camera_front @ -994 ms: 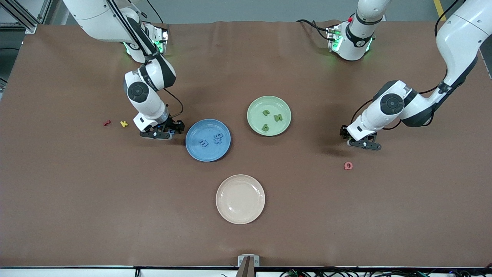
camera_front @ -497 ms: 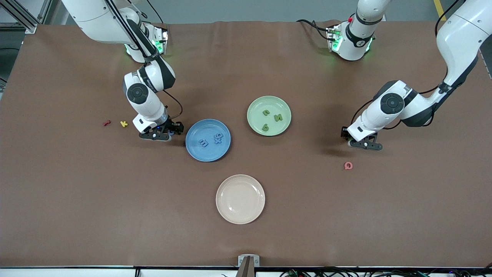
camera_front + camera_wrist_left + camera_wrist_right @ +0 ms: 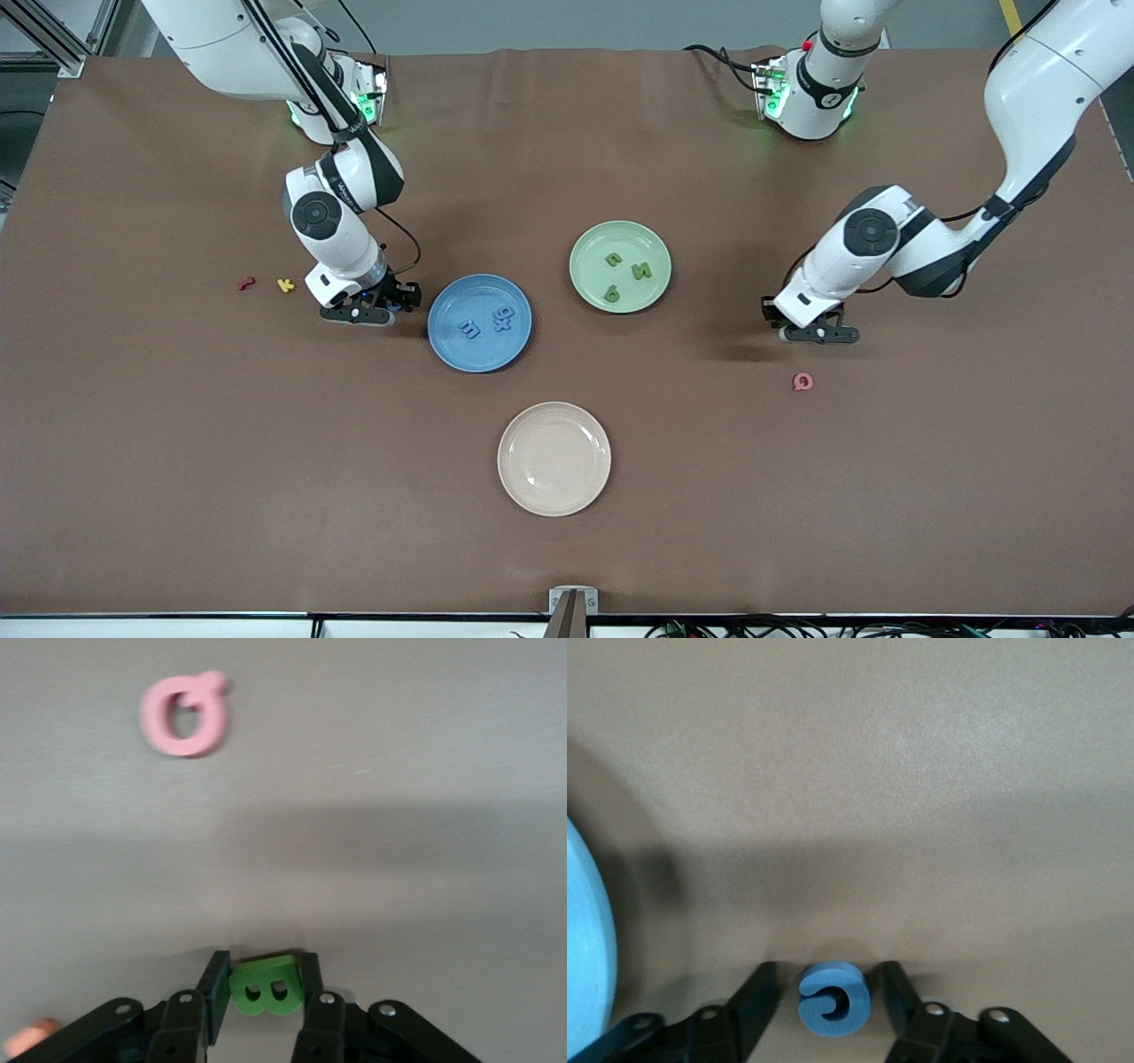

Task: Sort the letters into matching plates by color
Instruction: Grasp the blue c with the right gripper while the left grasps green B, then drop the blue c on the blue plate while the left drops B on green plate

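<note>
2 letters sit between jaws. At the frame's left, our right gripper (image 3: 383, 306) brackets a blue letter (image 3: 833, 999) beside the blue plate (image 3: 479, 346), fingers not quite touching. At right, our left gripper (image 3: 811, 330) clamps a green letter (image 3: 267, 985) toward the green plate (image 3: 620, 235).

The front view doesn't show what either gripper has, their bodies cover it. In the left wrist view the pink letter (image 3: 183, 713) ahead of the left gripper (image 3: 263, 992) is smeared, and an orange blob (image 3: 31, 1038) beside it is cut off. Beside the right gripper (image 3: 833, 997), the blue plate (image 3: 583, 943) is cropped to a sliver.
</note>
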`<state>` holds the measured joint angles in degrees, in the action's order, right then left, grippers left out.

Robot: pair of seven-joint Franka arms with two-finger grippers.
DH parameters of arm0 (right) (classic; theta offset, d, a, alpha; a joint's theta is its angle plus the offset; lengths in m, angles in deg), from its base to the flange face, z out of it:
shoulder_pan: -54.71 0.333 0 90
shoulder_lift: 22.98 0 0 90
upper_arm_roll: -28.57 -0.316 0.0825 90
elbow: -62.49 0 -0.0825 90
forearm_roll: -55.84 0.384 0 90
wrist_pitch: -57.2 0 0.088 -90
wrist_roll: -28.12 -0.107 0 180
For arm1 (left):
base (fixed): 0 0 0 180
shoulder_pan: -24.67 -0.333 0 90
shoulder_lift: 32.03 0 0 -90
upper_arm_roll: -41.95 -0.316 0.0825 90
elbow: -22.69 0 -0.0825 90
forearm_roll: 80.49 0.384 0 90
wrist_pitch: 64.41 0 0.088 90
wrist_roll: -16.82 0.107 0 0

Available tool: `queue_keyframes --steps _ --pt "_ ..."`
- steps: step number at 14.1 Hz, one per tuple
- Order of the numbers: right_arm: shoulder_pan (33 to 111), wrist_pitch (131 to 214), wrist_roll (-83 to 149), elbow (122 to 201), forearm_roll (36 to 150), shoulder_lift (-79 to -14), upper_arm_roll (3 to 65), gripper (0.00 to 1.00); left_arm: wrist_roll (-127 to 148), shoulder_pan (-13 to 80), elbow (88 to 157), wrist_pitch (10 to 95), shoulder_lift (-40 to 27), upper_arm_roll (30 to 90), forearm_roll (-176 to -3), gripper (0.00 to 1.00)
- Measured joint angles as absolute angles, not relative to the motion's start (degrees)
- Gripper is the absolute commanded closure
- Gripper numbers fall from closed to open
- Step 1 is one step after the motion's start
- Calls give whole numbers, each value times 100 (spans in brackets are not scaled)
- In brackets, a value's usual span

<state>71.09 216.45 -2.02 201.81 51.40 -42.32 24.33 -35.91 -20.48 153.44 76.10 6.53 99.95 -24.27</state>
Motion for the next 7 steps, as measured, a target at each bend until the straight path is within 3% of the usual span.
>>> queue_keyframes --steps 3,7 --pt "7107 21630 -203 20172 5139 -4217 2435 95 -4489 -1440 15143 7508 657 10053 -2525 71" --pt "7106 21576 -258 20171 5139 -4166 2437 99 -5266 -631 14694 7115 659 10113 -3163 71"
